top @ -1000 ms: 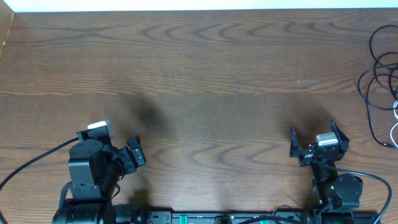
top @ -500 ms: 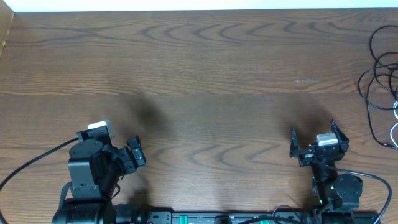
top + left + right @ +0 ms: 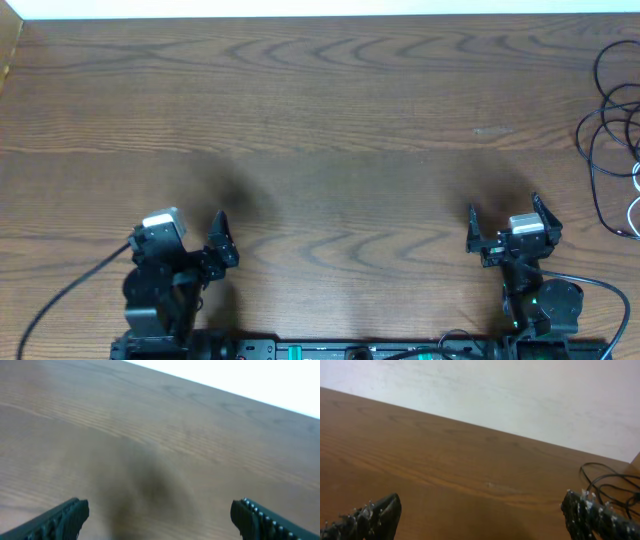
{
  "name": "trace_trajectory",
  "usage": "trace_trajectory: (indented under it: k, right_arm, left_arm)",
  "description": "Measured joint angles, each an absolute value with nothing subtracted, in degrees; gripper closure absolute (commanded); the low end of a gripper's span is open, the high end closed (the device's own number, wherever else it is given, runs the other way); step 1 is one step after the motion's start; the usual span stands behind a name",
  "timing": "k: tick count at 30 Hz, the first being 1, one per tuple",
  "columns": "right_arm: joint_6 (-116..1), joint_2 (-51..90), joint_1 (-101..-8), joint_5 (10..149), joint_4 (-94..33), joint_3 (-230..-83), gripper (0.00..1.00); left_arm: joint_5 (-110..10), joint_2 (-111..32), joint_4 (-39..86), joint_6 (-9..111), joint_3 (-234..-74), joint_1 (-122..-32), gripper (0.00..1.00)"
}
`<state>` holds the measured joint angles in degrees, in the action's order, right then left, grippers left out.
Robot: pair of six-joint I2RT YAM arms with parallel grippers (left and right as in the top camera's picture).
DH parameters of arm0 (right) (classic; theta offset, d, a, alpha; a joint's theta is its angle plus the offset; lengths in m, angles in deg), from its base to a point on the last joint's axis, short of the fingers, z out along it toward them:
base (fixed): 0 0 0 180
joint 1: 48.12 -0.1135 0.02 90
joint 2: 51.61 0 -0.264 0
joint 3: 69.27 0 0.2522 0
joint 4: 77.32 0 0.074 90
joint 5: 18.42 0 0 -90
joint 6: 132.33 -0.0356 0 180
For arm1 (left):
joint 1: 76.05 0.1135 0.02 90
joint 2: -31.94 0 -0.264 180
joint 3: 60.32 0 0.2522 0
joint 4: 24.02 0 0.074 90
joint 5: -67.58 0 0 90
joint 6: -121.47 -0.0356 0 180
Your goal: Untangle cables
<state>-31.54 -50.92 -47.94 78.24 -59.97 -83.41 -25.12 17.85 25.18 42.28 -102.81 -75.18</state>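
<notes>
trailing off-frame at right, cables (image 3: 606,112) partly cut off; left fingers (image 3: 64,517) and right fingers (image 3: 374,517) spread apart.

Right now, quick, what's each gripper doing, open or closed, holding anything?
Left gripper: jaws open, holding nothing.
Right gripper: jaws open, holding nothing.

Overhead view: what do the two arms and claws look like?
Left arm and right arm: black, a whitish camera block on each wrist. Left claw and right claw: two slim black fingers with ridged edges, the right's speckled white. A thick black cable trails from each base; a green light shows on the right arm.
</notes>
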Motion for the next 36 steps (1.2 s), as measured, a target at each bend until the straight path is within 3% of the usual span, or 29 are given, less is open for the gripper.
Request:
trace_trajectory:
  k: [6, 13, 20, 36]
  right_arm:
    - [-31.6, -50.9, -47.9, 78.1, -59.9, -83.4, 0.01]
    - [-31.5, -50.9, -47.9, 78.1, -59.9, -83.4, 0.01]
    - [-31.5, -50.9, -47.9, 78.2, -60.0, -83.4, 0.01]
    - [-31.5, -50.9, -47.9, 78.2, -60.0, -83.4, 0.01]
  left_arm:
    - [-26.0, 30.3, 2.4, 41.9, -84.9, -75.2, 0.04]
    - [-26.4, 31.3, -19.2, 35.8, -75.3, -75.2, 0.04]
    - [-27.5, 31.3, -9.8, 29.7, -74.6, -75.2, 0.04]
    - [-28.3, 31.3, -9.4, 29.7, -74.8, -75.2, 0.04]
